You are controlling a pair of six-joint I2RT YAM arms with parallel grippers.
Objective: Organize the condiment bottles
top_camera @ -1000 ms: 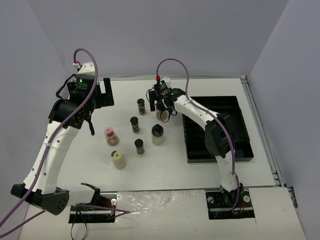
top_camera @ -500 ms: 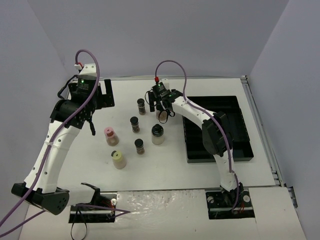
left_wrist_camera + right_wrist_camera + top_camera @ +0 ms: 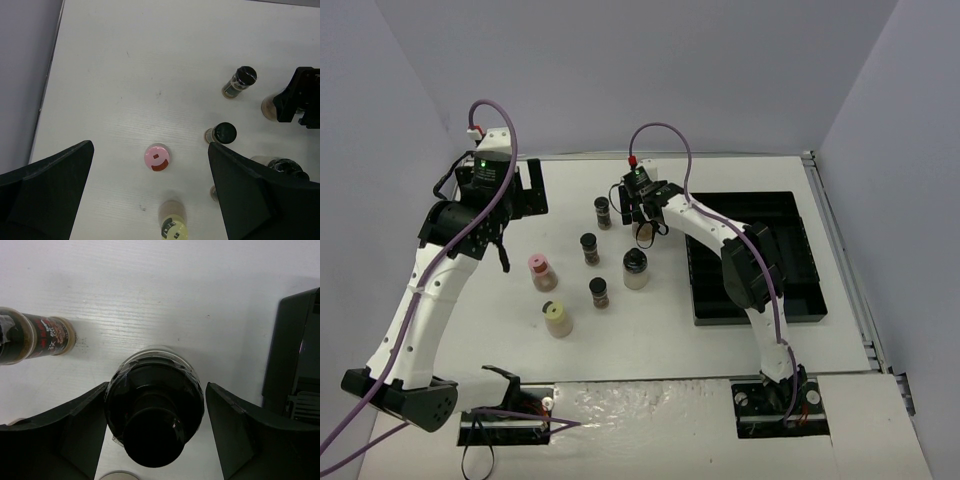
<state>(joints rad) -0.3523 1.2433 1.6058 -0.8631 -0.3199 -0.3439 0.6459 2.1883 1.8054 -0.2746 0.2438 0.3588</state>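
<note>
Far across the tabletop (image 3: pixel 570 185), the right gripper (image 3: pixel 156 390) straddles a black-capped jar (image 3: pixel 155 412), clamped or not I cannot tell; the left gripper (image 3: pixel 150 146) hovers, spread apart.

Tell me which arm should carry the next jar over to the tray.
Right. The right hand brackets a black-capped jar close to the black tray. The left hand hangs open above the pink-capped jar, farther from the tray.

The jars (image 3: pixel 589 248) stand mid-frame on the table (image 3: pixel 650 340). The tray (image 3: pixel 805 270) lies to their right.
</note>
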